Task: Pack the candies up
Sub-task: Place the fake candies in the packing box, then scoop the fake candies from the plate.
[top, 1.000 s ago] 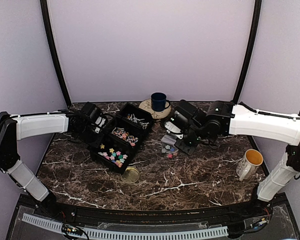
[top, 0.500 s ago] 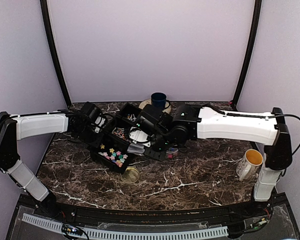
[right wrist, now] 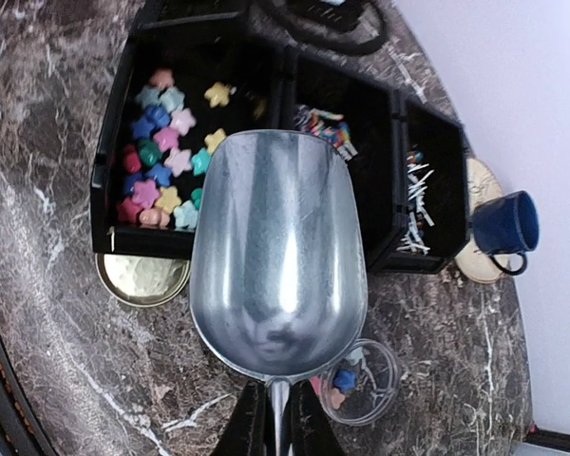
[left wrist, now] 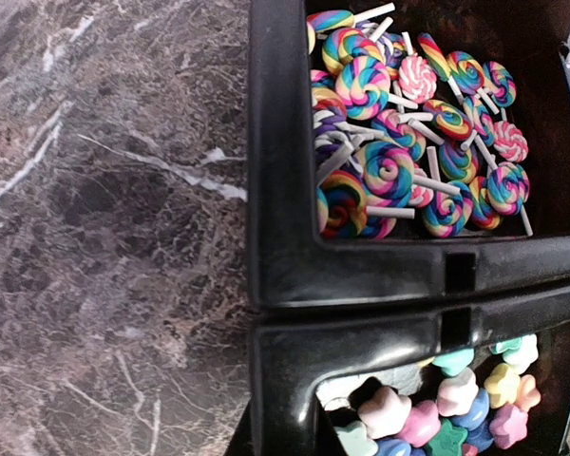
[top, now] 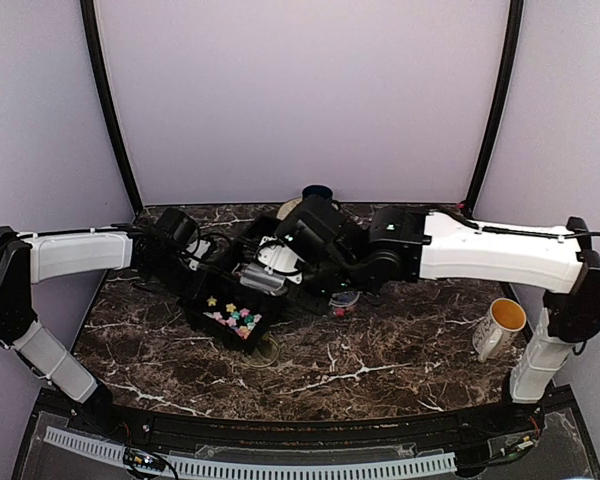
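Plainly small, light and hard: candies (right wrist: 161, 157) of three sorts, lying loose in the three compartments of the black tray (right wrist: 147, 242). Pastel stars (left wrist: 456, 408) in the end one beside the gold lid (right wrist: 142, 277), swirled lollipops (left wrist: 399, 142) in the middle, thin pale sticks (right wrist: 418, 185) in the end one nearest the blue cup (right wrist: 503, 223). A few more pieces already in the small clear jar (right wrist: 366, 380), just beside the tray on the marble table (right wrist: 38, 313).

Right gripper (right wrist: 275, 432): pinched tight on the thin handle of a metal scoop (right wrist: 277, 256), bowl empty, held above the tray. Left gripper (top: 190, 260): at the tray's left side, jaws all but closed. Clamped on the rim, with fingertips showing on either side of it in the left wrist view.

Likely too tiny and too slippery to pinch one by one with two fingers, and liable to roll, bounce and scatter at a nudge. Probably stiff enough not to crush under the scoop, though with lollipop stems apt to snag on one another and come up in a tangle. Best taken from beneath, not gripped — scoop lip run low along a compartment floor into the heap, then bowl kept level on the way to the jar. Jar mouth seemingly narrow for so broad a scoop — so a slow tip, or spills onto the marble.
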